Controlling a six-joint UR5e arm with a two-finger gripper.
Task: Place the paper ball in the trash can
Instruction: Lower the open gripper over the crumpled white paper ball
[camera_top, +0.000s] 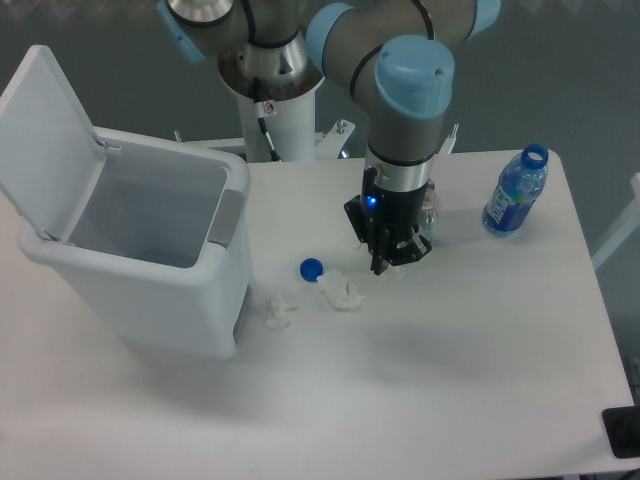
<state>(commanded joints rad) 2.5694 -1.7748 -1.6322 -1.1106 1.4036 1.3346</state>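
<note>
Pincer (391, 262) points down well above the surface (450, 350); whether its fingers are apart or together cannot be told. Paper ball (341, 292) lies on the surface at the pincer's 8 o'clock, beside the blue cap (311, 268). Trash can (140, 250) stands at 9 o'clock, lid open.

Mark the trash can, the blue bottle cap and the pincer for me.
trash can (150, 300): fixed camera, front wall.
blue bottle cap (311, 268): fixed camera, its top.
pincer (392, 262): fixed camera, between the fingertips.
</note>
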